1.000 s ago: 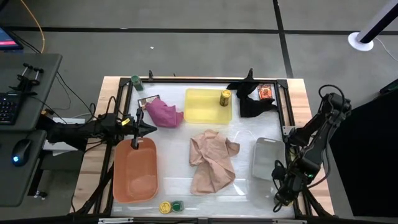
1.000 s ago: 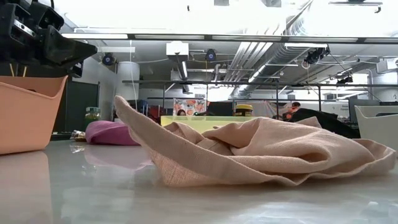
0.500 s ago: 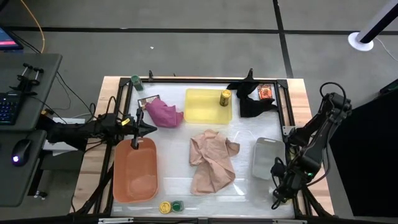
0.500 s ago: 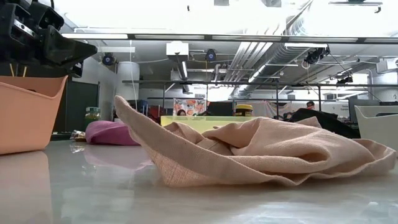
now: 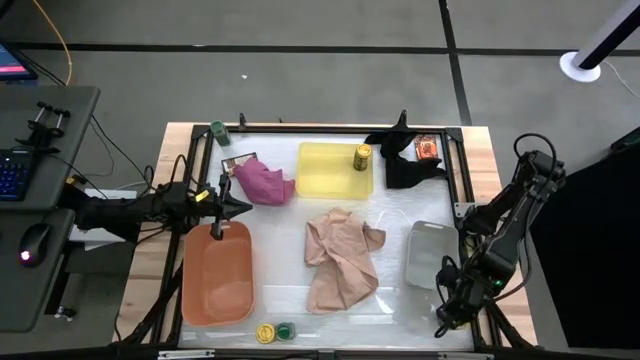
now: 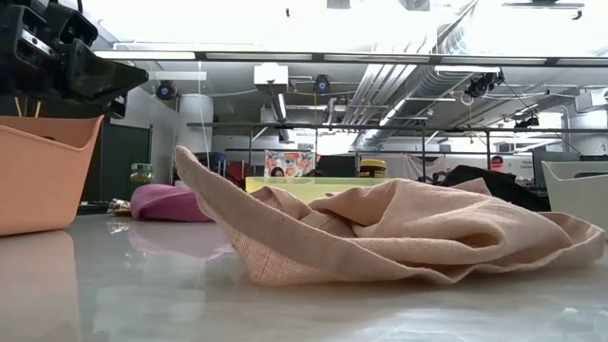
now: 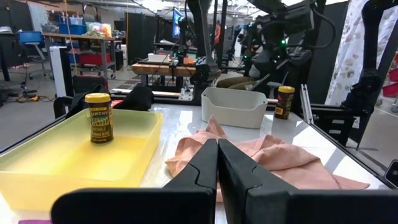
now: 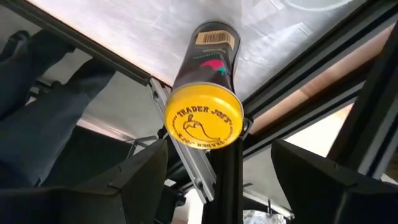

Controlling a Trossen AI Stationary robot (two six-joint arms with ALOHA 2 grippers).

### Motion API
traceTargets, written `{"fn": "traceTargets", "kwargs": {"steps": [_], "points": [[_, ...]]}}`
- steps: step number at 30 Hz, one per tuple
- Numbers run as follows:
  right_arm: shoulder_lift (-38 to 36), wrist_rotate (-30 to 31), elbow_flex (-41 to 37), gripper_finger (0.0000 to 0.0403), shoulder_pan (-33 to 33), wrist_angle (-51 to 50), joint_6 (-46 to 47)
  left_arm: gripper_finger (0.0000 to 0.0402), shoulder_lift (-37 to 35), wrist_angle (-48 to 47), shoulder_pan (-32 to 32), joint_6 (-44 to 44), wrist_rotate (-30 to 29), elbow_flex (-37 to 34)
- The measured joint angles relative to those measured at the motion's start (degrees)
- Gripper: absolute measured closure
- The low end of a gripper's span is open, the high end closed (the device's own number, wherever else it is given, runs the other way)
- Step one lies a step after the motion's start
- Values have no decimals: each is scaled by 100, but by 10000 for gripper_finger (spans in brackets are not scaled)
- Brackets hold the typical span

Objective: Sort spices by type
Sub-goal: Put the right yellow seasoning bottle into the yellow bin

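Presently, a yellow-lidded jar [image 8: 203, 93] is seen standing at the surface's [image 5: 275, 240] 4 o'clock corner, between the spread fingers of the right tool [image 8: 211, 180], seemingly lined up for a grasp. Another jar [image 5: 362, 157] stands in the yellow tray [image 5: 325, 172] at 12 o'clock. The left tool [image 5: 240, 206], fingers pressed together, waits at 9 o'clock over the orange tray [image 5: 216, 278].

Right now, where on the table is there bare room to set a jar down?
Bare tabletop lies between the orange tray and the tan cloth, and between that cloth and the grey tray. The orange tray looks empty; the yellow tray holds one yellow-lidded jar. It is crowded around the pink cloth, the black cloth, and the two jars at the near edge.
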Motion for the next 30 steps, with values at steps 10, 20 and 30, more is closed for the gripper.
{"fn": "traceTargets", "kwargs": {"steps": [10, 20, 30], "points": [[537, -314, -1, 121, -132, 254, -332, 402, 0, 2, 2, 0, 0, 0], [926, -448, -1, 121, -150, 284, -451, 401, 0, 2, 2, 0, 0, 1], [1100, -461, -1, 145, -150, 239, -603, 401, 0, 2, 2, 0, 0, 0]]}}
